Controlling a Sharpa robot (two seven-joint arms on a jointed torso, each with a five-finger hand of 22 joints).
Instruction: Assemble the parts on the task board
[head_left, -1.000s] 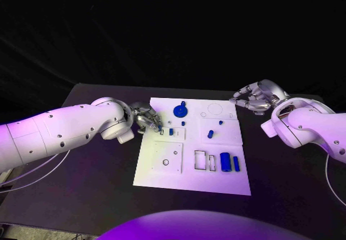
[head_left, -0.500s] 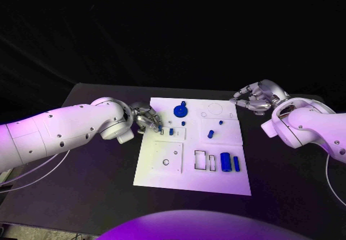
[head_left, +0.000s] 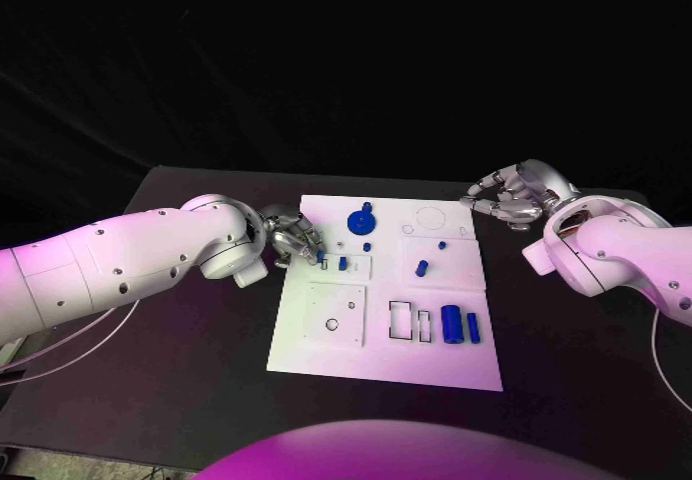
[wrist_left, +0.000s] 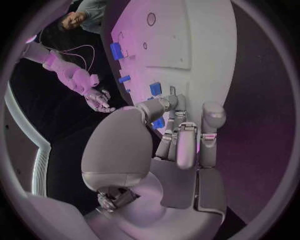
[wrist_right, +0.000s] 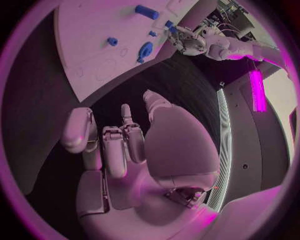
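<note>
Fingers (head_left: 306, 245) of the left hand (head_left: 293, 238) are curling together over the left edge of the white board (head_left: 382, 355), their tips pressing around a small blue piece (head_left: 320, 256) there. In the left wrist view the same fingers (wrist_left: 177, 131) are closing on a blue piece (wrist_left: 157, 122) against the board (wrist_left: 200, 45), so that hand is pinching it. Just beside it, another blue block (head_left: 342, 264) is lying in a small outlined rectangle.

Off the board's far right corner, the right hand (head_left: 511, 198) is hovering above the black table (head_left: 173, 400), its fingers bent loosely inward and apart, gripping nothing. The right wrist view is showing those fingers (wrist_right: 112, 145) half curled around empty space, with the board (wrist_right: 87, 40) beyond.

Other blue pieces are sitting on the board: a round disc (head_left: 361, 219) near the far edge, a short peg (head_left: 420, 267) in the middle, and two upright-lying cylinders (head_left: 451, 323) side by side near the right edge, beside two empty rectangular slots (head_left: 400, 319).
</note>
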